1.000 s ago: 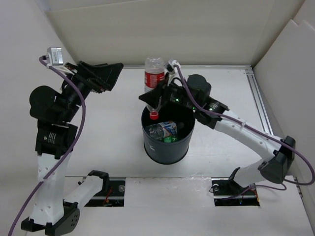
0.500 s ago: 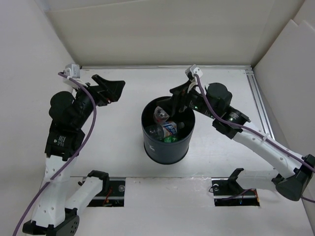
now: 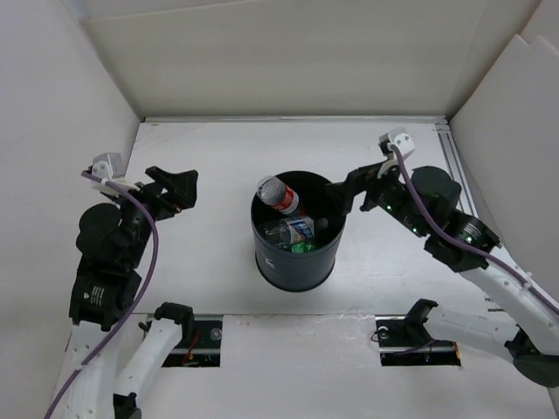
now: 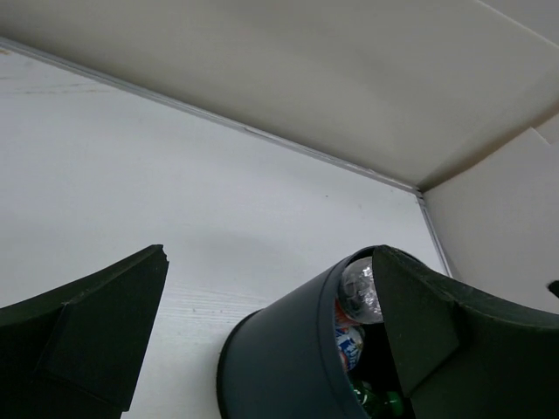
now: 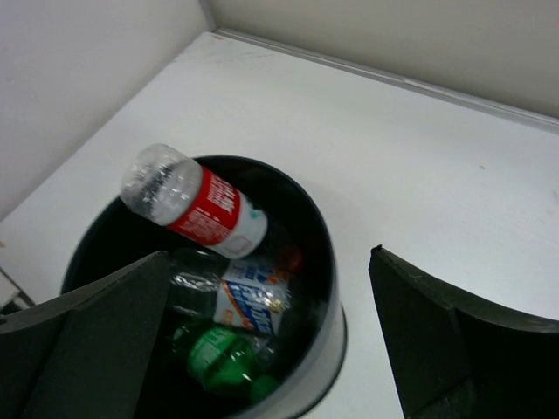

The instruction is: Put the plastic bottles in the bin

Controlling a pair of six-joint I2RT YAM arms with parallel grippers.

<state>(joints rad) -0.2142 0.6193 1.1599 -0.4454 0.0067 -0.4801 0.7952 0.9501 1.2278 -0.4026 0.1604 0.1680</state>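
Note:
The black bin (image 3: 295, 262) stands mid-table with three plastic bottles inside. A clear one with a red label (image 3: 279, 194) leans on the far-left rim, base up. Below it lie a blue-labelled bottle (image 3: 299, 230) and a green one (image 3: 302, 247). My right gripper (image 3: 349, 190) hangs open and empty just right of the rim. In its wrist view, my right gripper (image 5: 271, 257) frames the red-label bottle (image 5: 196, 202), blue-label bottle (image 5: 253, 301), green bottle (image 5: 223, 358) and the bin (image 5: 330, 336). My left gripper (image 3: 179, 188) is open, well left of the bin (image 4: 288, 358).
White walls close the table at the back and both sides. A metal rail (image 3: 458, 188) runs along the right edge. Both arm bases and their cut-outs (image 3: 188, 336) sit at the near edge.
My right gripper opened and the red-label bottle dropped into the bin, then the arm drew back to the right. The left arm pulled back left and lower.

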